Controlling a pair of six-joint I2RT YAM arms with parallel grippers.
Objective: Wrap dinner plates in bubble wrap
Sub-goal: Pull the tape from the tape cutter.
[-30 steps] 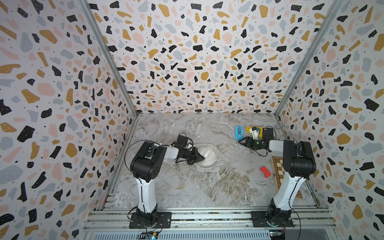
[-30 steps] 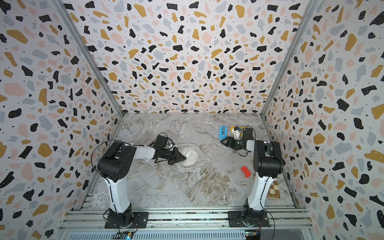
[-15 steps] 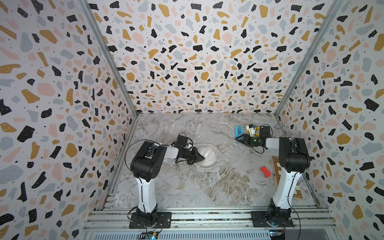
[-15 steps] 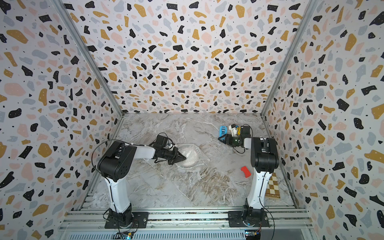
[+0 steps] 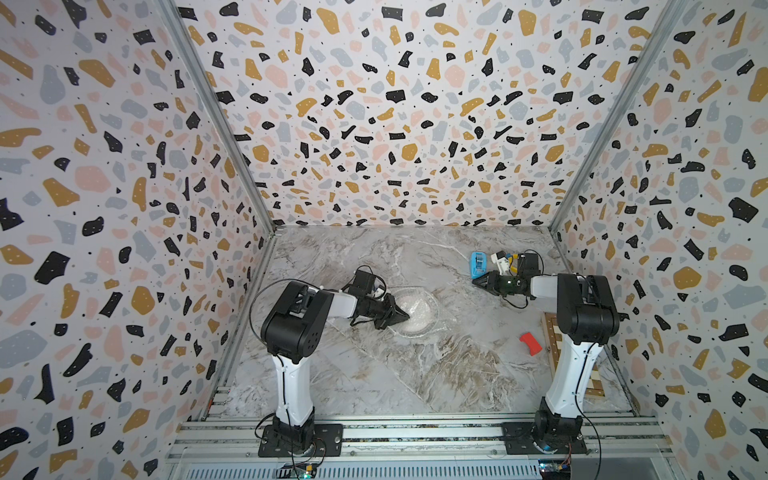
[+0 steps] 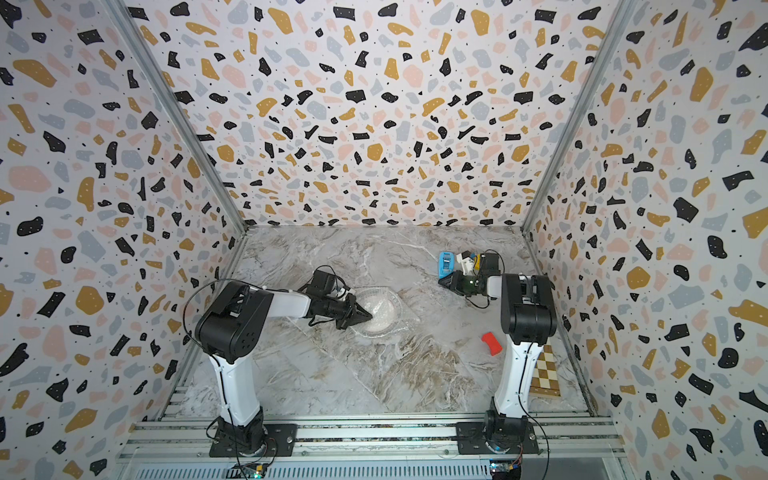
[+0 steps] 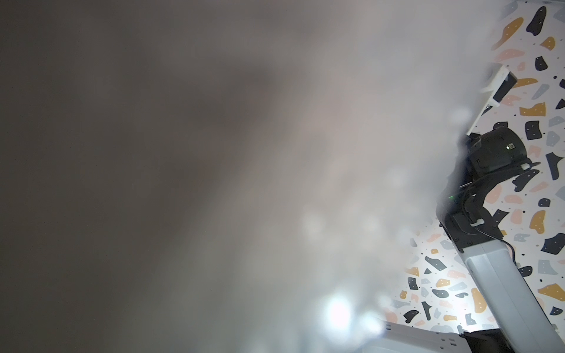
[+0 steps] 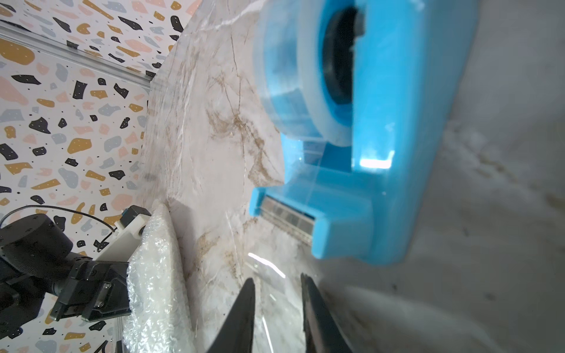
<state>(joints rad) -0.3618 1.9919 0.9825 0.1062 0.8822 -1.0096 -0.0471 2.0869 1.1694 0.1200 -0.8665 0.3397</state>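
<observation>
Terrazzo-print walls box in the grey-veined marble tabletop [image 5: 365, 249]. At its middle your left gripper [image 5: 404, 317], jaws pressed together, bears on the clear dimpled bubble wrap [image 8: 153, 275] folded over the round pale dinner plate [image 5: 417, 307], likely so the fold cannot spring open. Your right gripper [image 8: 276, 279], fingers narrowly spread, sits just before the blue plastic tape dispenser [image 8: 382, 152], apparently to pull off a sealing strip.
</observation>
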